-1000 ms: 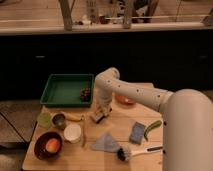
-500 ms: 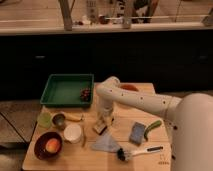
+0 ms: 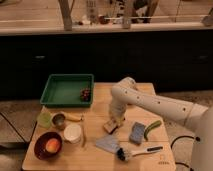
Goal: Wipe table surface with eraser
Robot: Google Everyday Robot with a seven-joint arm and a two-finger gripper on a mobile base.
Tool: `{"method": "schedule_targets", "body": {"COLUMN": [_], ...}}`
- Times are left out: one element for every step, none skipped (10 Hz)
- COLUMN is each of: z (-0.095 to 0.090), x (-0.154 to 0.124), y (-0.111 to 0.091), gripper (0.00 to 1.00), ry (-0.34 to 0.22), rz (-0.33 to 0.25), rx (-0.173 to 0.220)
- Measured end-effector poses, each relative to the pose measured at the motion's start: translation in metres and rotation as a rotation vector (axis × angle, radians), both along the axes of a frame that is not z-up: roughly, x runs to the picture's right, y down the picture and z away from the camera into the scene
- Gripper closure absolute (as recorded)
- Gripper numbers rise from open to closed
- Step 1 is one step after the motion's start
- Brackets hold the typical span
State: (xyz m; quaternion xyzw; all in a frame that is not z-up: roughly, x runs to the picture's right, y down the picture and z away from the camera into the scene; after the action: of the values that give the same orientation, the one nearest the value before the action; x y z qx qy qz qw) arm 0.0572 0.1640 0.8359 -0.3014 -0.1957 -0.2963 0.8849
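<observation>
Just below frame centre, grips the eraser (image 3: pixel 110 126) with the end effector (image 3: pixel 113 121), closed on it as far as can be judged. Sets the block on the desk (image 3: pixel 101 106) at a slight tilt, seemingly touching. Reaches in from the right edge with the arm (image 3: pixel 152 102), wrist turned down, likely to bear weight for the wipe.

Leaves little free run. Just below the eraser, cloth (image 3: pixel 107 144); to the right, sponge (image 3: pixel 137 132), then a green vegetable (image 3: pixel 152 128); lower right, brush (image 3: pixel 133 151). To the left, banana (image 3: pixel 75 118), metal cup (image 3: pixel 59 120), white cup (image 3: pixel 72 133), green cup (image 3: pixel 44 119), bowl (image 3: pixel 48 146). Upper left, tray (image 3: pixel 66 90), well apart.

Calls for strokes up toward the bare strip beside the tray; risks shoving cloth or sponge otherwise.
</observation>
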Motion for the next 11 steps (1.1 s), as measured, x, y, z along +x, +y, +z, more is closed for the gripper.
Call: {"method": "schedule_targets", "body": {"z": [0.007, 0.011, 0.014, 0.015, 0.016, 0.017, 0.018, 0.019, 0.020, 0.020, 0.020], "x": [0.000, -0.003, -0.011, -0.023, -0.038, -0.048, -0.053, -0.053, -0.050, -0.047, -0.047], "y": [-0.012, -0.018, -0.023, -0.024, -0.023, -0.019, -0.012, -0.006, 0.000, 0.002, 0.002], "gripper": [1.00, 1.00, 1.00, 1.00, 1.00, 1.00, 1.00, 1.00, 1.00, 1.00, 1.00], "ry": [-0.005, -0.013, -0.030, -0.053, -0.088, -0.112, -0.134, -0.151, -0.165, -0.175, -0.174], "rz": [0.007, 0.007, 0.000, -0.016, -0.039, -0.056, -0.072, -0.079, -0.087, -0.089, -0.089], "rx": [0.013, 0.019, 0.026, 0.027, 0.025, 0.017, 0.003, -0.009, -0.024, -0.030, -0.031]}}
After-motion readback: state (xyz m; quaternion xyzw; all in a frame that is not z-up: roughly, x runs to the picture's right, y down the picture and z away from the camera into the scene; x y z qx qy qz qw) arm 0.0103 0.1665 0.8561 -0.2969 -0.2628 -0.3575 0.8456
